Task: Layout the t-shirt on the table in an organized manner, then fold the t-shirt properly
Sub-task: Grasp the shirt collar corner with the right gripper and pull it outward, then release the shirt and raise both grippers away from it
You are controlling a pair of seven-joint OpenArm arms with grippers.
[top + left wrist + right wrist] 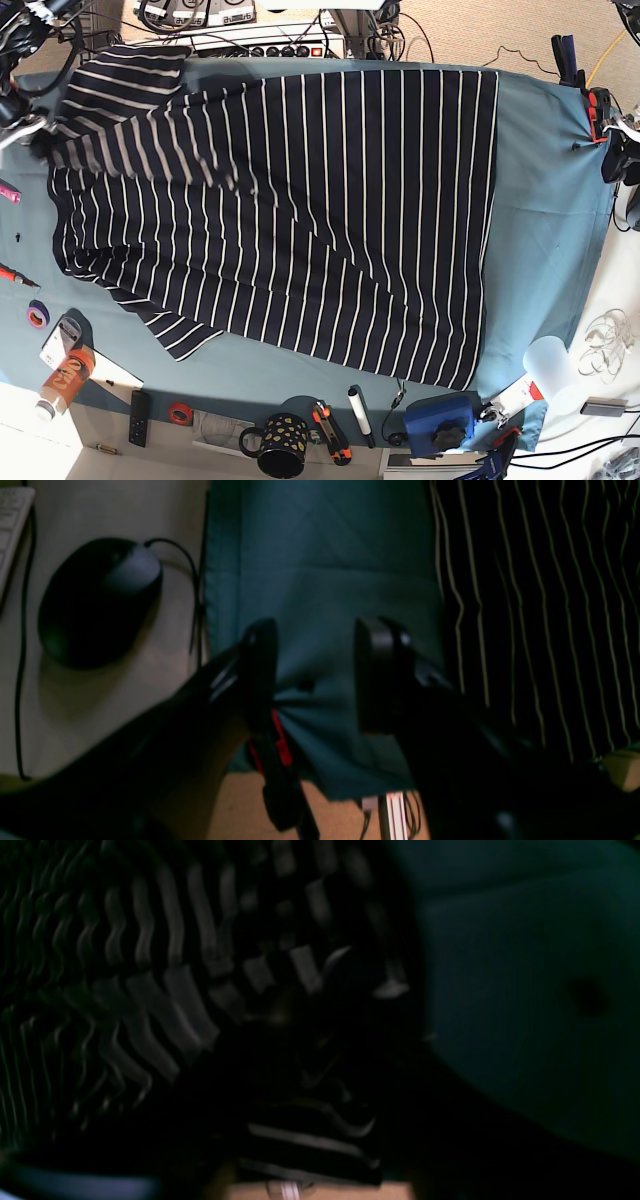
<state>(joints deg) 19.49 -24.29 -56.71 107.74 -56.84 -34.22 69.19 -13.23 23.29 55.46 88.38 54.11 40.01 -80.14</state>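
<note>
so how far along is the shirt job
Only partly done: the t-shirt lies spread across the table. In hand: the right gripper is at the bunched sleeve. The left gripper is open and empty. Left: flatten that sleeve, then every fold.

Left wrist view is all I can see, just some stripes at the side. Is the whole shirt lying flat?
Observer: Not quite. In the base view the t-shirt is spread across the table, but its top-left corner is folded over.
Operator: Is a sleeve showing?
Observer: Yes, what looks like one sleeve pokes out at the bottom-left.
Operator: Anything else around?
Observer: A spotted black mug stands near the bottom edge, off the shirt.
</note>
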